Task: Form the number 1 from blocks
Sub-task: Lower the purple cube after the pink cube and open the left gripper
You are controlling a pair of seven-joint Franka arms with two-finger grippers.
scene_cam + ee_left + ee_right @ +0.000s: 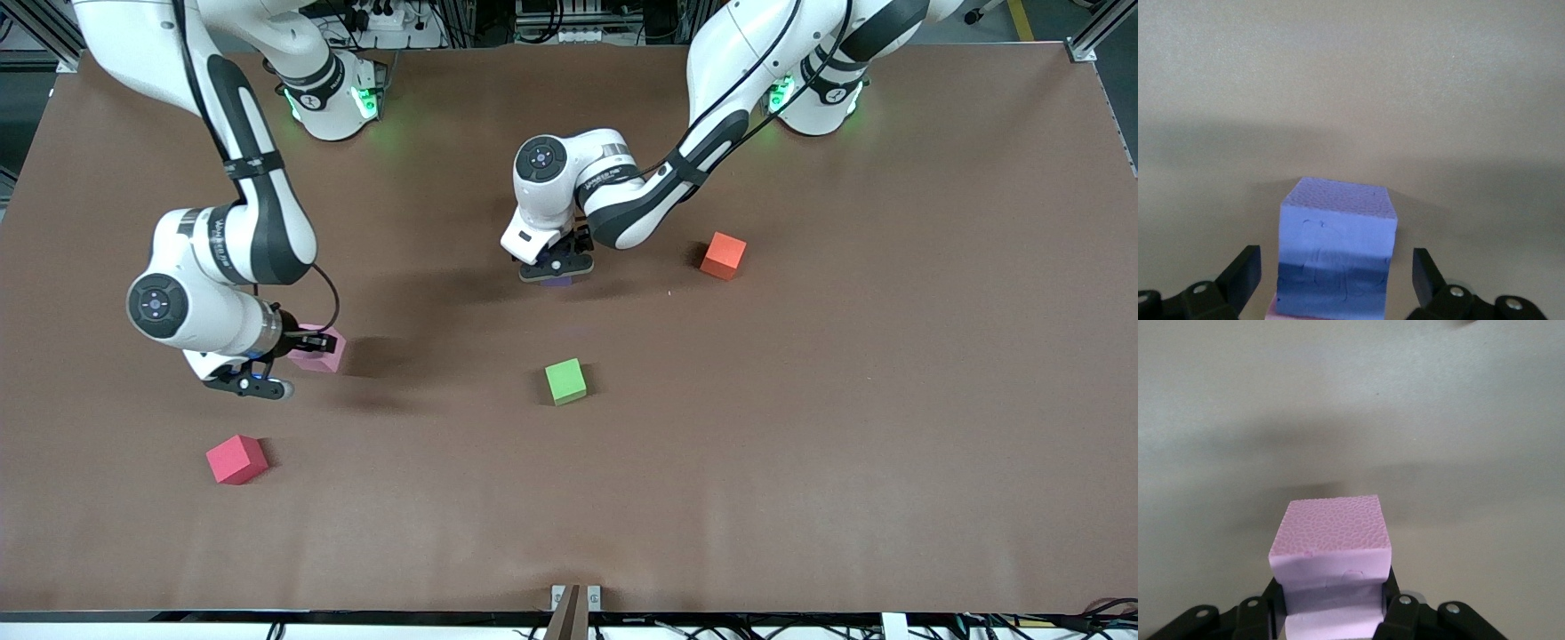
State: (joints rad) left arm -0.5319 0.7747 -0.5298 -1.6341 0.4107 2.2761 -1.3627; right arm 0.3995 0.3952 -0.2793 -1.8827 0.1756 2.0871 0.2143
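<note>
Red block, a matte foam cube, lies lowest in the front view, at lower left on the brown table. Green block sits just below centre, and orange block is right of centre, higher up.

At mid-left, the right gripper is clamped on a pink block; the arm covers part of the cube. In the right wrist view this pink block shows a pebbled top, with black fingers pressed on both sides.

Near upper centre, the left gripper hangs low over a purple block, of which only a sliver shows. In the left wrist view the purple block stands between parted fingers, which do not touch it. A pink strip shows beneath it, cut off by the frame's bottom edge.
</note>
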